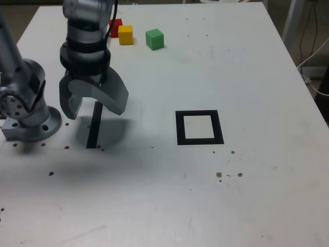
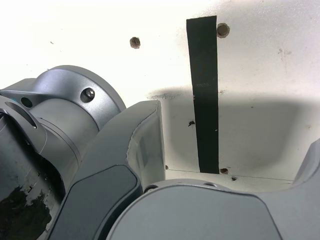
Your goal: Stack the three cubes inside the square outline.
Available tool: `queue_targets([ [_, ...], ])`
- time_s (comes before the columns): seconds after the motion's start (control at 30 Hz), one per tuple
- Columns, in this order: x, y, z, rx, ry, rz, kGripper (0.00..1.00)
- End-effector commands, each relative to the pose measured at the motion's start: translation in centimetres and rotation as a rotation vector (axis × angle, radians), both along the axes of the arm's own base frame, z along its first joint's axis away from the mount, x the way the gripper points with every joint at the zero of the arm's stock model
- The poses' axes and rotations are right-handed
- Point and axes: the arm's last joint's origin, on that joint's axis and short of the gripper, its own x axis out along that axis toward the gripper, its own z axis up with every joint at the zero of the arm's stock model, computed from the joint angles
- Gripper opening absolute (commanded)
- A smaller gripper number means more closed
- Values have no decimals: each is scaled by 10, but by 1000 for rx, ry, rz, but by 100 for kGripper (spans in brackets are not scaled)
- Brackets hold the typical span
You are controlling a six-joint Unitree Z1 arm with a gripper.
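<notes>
Three small cubes sit at the far side of the white table in the exterior view: a red cube (image 1: 115, 27) partly behind the arm, a yellow cube (image 1: 125, 34) touching it, and a green cube (image 1: 154, 39) a little to their right. The square outline (image 1: 199, 127), black with a white centre, lies flat mid-table with nothing in it. My gripper (image 1: 92, 107) hangs open above a straight black strip (image 1: 94, 126) at the exterior view's left, with nothing between its jaws. The wrist view shows both grey fingers (image 2: 142, 145) and the strip (image 2: 203, 95), no cubes.
The arm's grey base (image 1: 28, 121) stands at the exterior view's left edge. Small dark holes and specks (image 1: 229, 175) dot the tabletop. White cables (image 1: 316, 56) hang beyond the table's right edge.
</notes>
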Motion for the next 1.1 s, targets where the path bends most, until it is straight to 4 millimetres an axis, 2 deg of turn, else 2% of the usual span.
queue_targets([
  [0.0, 0, 0, 0, 2, -4, 3, 100],
  [0.47, 0, 1, 0, 24, -6, 18, 100],
  [0.8, 2, 2, 7, 30, -42, 29, 99],
  [0.97, 8, 9, 13, 36, -68, 59, 99],
  [1.07, 12, 20, 16, 46, -77, 93, 99],
])
